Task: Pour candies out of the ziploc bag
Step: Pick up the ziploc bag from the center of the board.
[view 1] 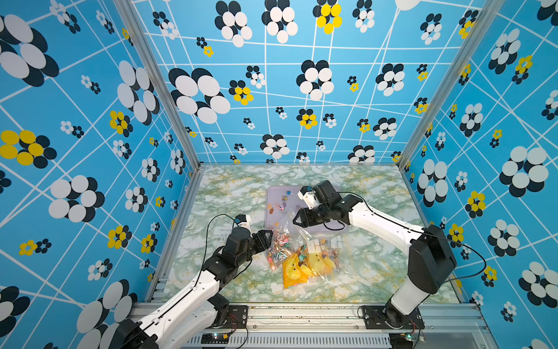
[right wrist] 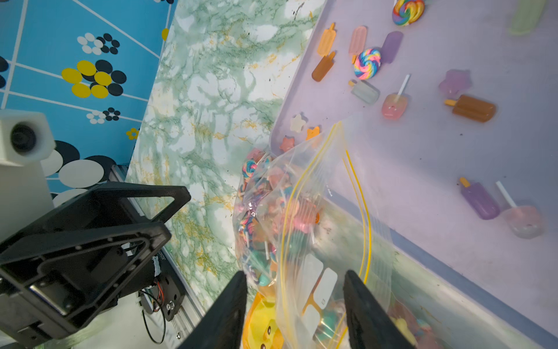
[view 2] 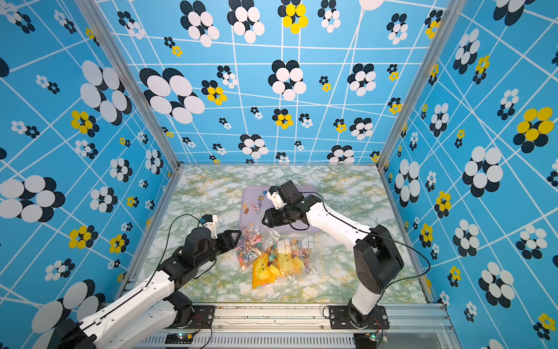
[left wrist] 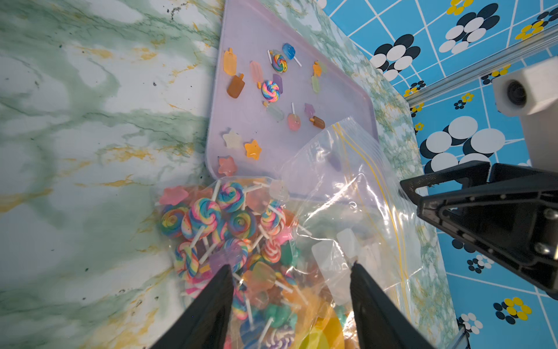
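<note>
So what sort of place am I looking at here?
Most likely a robot test booth, not a home: an aluminium frame holds printed blue flower walls, the left arm and right arm are mounted on a metal rail in front, and the tabletop is only marble-patterned.

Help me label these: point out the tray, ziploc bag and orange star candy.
tray [left wrist: 256, 30]: left wrist view, bare floor.
ziploc bag [left wrist: 217, 220]: left wrist view, candy-filled part.
orange star candy [left wrist: 253, 149]: left wrist view, its middle.
</note>
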You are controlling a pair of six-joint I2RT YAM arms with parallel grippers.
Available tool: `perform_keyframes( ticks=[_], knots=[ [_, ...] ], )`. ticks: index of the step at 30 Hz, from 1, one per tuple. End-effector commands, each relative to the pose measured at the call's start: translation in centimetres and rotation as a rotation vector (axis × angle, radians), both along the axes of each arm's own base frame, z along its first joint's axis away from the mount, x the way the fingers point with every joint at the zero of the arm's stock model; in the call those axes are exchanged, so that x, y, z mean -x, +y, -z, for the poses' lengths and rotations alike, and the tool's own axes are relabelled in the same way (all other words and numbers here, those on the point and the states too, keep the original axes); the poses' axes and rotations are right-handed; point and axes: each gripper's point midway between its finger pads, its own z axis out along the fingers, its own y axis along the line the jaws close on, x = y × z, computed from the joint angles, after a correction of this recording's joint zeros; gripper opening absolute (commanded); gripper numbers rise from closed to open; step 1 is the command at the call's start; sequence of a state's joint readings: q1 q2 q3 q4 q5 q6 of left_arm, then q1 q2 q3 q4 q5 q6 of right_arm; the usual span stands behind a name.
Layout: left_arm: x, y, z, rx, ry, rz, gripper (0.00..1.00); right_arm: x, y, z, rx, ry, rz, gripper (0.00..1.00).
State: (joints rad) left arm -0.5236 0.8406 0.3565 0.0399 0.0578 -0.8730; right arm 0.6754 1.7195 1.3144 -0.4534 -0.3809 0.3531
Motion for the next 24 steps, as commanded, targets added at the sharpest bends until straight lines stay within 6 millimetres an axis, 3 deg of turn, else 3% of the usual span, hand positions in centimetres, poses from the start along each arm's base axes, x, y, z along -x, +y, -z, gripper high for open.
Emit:
perform_keyframes(
  ticks=[1, 9, 10, 12, 17, 24],
  knots=[
    [0.3, 0.0, 1.3, 0.06, 0.032, -0.019, 0.66, 0.0, 1.5, 0.0, -0.061, 0.04, -0.031, 0.55],
    [0.9, -0.8, 4.5, 0.078, 0.125, 0.002, 0.78, 0.7, 3.7, 0.9, -0.112, 0.114, -0.083, 0.51],
    [1.0, -0.9, 5.0, 0.083, 0.141, 0.005, 0.78, 0.9, 4.1, 1.0, -0.12, 0.12, -0.091, 0.41],
    [1.1, -1.1, 6.0, 0.093, 0.167, 0.006, 0.79, 1.1, 4.4, 1.1, -0.124, 0.13, -0.093, 0.02],
    [1.4, -1.8, 7.7, 0.109, 0.215, 0.02, 0.8, 0.4, 3.8, 0.0, -0.117, 0.078, -0.058, 0.0],
    [1.5, -2.1, 8.2, 0.098, 0.227, 0.029, 0.79, 0.0, 2.7, 1.5, -0.077, 0.091, -0.015, 0.0]
  ],
)
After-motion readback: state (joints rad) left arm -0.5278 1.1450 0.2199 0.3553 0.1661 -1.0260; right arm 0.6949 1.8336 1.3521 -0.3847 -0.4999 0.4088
